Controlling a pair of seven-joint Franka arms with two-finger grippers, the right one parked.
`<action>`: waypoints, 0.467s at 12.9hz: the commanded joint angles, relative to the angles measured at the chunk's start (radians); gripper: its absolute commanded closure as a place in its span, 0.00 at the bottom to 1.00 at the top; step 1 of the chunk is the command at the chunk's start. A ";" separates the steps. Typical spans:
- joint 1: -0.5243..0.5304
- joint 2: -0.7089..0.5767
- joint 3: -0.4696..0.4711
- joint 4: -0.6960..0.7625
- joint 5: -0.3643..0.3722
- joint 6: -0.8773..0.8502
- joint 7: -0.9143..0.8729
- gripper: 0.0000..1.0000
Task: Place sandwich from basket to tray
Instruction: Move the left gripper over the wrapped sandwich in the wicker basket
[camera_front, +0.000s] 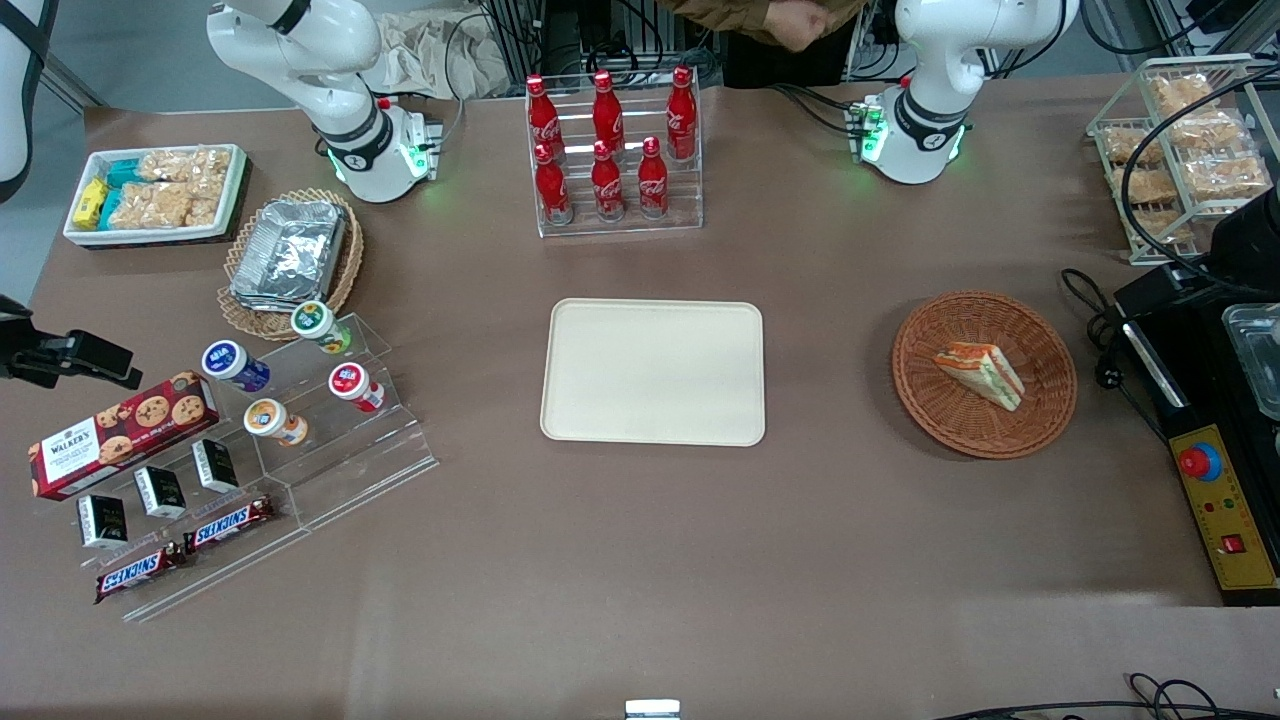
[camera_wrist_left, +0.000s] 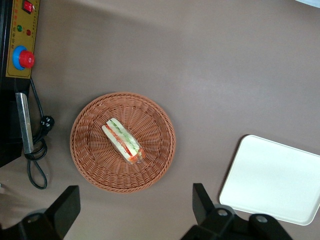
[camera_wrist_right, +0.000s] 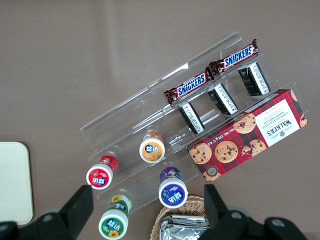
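Note:
The sandwich (camera_front: 981, 374), a white-bread wedge with orange-red and green filling, lies in the round reddish-brown wicker basket (camera_front: 1040, 415). The cream-beige tray (camera_front: 653, 371) lies flat at the table's middle, beside the basket toward the parked arm's end. In the left wrist view the sandwich (camera_wrist_left: 123, 140) lies in the middle of the basket (camera_wrist_left: 90, 160) and most of the tray (camera_wrist_left: 272, 180) shows. My left gripper (camera_wrist_left: 135, 206) is open and empty, high above the table, just off the basket's rim, farther from the front camera than the basket.
A black control box with a red stop button (camera_front: 1200, 462) and a cable (camera_front: 1100, 330) lie beside the basket toward the working arm's end. A cola bottle rack (camera_front: 612, 150) stands farther from the front camera than the tray. A wire rack of snacks (camera_front: 1180, 150) stands toward the working arm's end.

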 joint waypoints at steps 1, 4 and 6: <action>0.003 0.016 -0.005 0.028 0.018 -0.024 -0.015 0.00; 0.024 0.030 -0.002 0.015 0.015 -0.029 -0.050 0.00; 0.043 0.029 -0.002 -0.017 0.016 -0.024 -0.267 0.00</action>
